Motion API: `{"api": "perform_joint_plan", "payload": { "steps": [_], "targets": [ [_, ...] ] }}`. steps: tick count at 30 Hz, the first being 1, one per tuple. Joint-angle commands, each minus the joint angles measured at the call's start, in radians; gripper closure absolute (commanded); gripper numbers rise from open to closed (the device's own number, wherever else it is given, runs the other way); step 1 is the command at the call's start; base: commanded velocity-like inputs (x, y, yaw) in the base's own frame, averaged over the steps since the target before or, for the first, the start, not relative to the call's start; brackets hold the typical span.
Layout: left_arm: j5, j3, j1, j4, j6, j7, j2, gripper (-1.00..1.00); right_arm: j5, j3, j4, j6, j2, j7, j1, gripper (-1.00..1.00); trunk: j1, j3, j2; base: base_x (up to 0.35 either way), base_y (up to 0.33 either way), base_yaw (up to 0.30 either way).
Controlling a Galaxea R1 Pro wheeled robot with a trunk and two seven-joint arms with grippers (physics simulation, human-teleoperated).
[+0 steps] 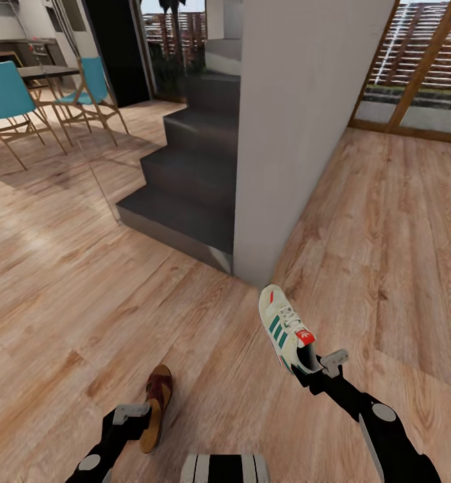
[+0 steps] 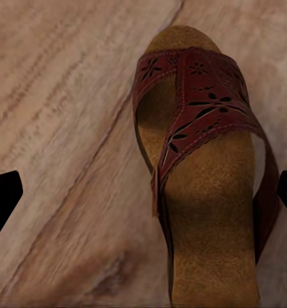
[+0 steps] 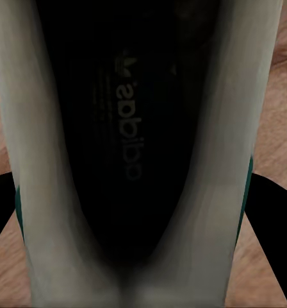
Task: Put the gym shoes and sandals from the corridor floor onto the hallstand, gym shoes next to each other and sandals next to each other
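Cream-white gym shoe (image 1: 286, 329) is hanging by its heel in the right gripper (image 1: 314, 367), clamped at the stiff collar. Left gripper (image 1: 147, 417) is open over a brown sandal (image 1: 158, 406) on the wood floor (image 1: 84, 315); both seem light, the sandal's sole rigid.

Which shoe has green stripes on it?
The gym shoe at the right gripper: cream-white, laced, three green side stripes. The sandal by the left gripper is brown with a patterned dark red strap.

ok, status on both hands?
Right hand shut on gym shoe, heel end. Left hand at sandal, still open. Grey wall and stairs ahead.
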Motion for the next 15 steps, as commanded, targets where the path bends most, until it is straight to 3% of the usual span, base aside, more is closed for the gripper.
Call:
{"api": "perform_joint_plan", "payload": {
  "steps": [1, 9, 15],
  "targets": [
    [-0.007, 0.009, -0.001, 0.001, -0.004, -0.007, 0.0, -1.0, 0.009, -0.003, 0.0, -0.005, 0.001, 0.005, -0.001, 1.0, 0.0, -0.006, -0.001, 0.0, 0.0, 0.0],
    [-0.007, 0.008, -0.001, 0.001, -0.004, -0.007, 0.0, -1.0, 0.009, -0.004, 0.0, -0.005, 0.001, 0.005, -0.001, 1.0, 0.004, -0.05, -0.002, 0.0, 0.0, -0.012],
    [-0.009, 0.006, -0.001, 0.001, -0.004, -0.007, -0.002, -1.0, 0.009, -0.005, 0.0, -0.005, 0.001, 0.005, -0.001, 1.0, 0.006, -0.081, -0.004, 0.0, 0.0, -0.17]
  ]
}}
